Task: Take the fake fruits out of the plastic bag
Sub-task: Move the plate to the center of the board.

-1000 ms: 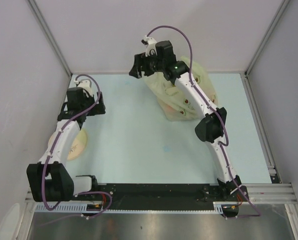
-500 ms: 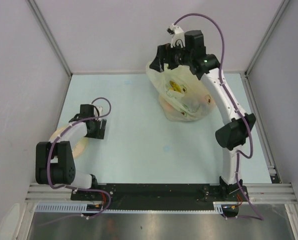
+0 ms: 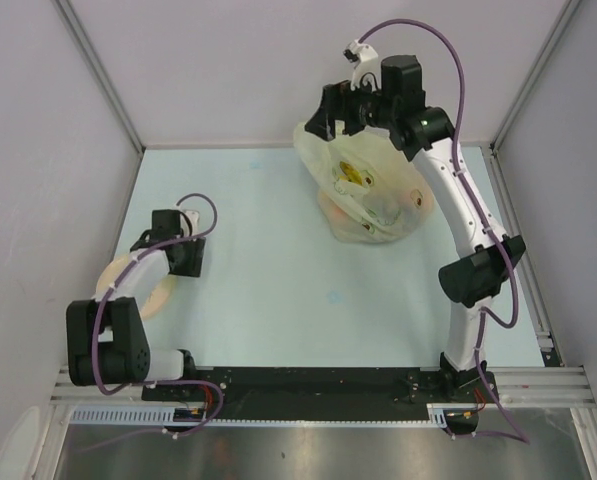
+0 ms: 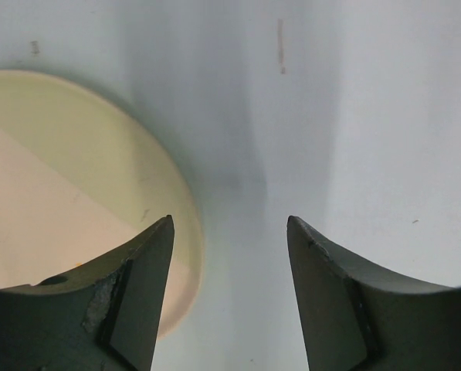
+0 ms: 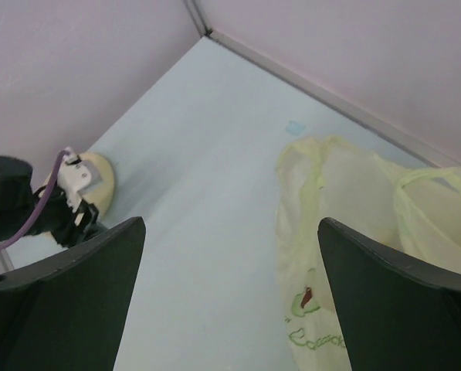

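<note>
The plastic bag [image 3: 370,195], pale yellow-green and crinkly, lies at the back right of the table with its handles toward the back wall. The fake fruits show dimly through it: a yellow one [image 3: 353,172] and an orange-red one [image 3: 417,198]. My right gripper [image 3: 320,120] hangs open and empty above the bag's back left corner. In the right wrist view the bag [image 5: 346,201] lies below, to the right of the open gripper [image 5: 230,232]. My left gripper [image 3: 191,260] is open and empty, low over the table beside the plate.
The round cream plate [image 3: 148,290] sits at the near left, partly under the left arm; it shows at the left in the left wrist view [image 4: 76,178] and far off in the right wrist view [image 5: 100,179]. Walls close the back and both sides.
My right gripper has swung right and back, off the bag's left side to above its back corner. My left arm has folded back toward the near left, to the plate's edge.
</note>
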Robot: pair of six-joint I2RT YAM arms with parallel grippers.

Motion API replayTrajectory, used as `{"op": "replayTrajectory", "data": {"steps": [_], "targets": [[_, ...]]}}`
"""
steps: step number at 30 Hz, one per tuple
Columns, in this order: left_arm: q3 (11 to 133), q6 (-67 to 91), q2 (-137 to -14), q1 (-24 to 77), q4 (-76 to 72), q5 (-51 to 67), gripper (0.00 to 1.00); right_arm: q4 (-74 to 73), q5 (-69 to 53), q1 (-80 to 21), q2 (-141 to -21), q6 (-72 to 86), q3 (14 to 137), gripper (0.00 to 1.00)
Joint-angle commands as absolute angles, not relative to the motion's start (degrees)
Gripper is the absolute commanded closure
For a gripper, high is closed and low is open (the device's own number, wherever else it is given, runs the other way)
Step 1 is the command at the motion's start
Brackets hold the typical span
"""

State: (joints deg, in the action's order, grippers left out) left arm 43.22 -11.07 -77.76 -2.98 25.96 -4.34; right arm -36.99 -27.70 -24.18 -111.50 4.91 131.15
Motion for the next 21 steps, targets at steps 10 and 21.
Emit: {"op": "replayTrajectory", "data": {"steps": [10, 21], "targets": [[43.8, -20.6, -83.1, -7.5, 24.3, -3.7, 0.37, -18.2, -8.3, -12.3, -108.5, 20.3, 136.8, 0.0], [39.8, -29.7, -83.7, 4.2, 26.6, 9.6, 0.57, -18.3, 1.9, -8.9, -99.3, 8.1, 122.1, 0.0]]}}
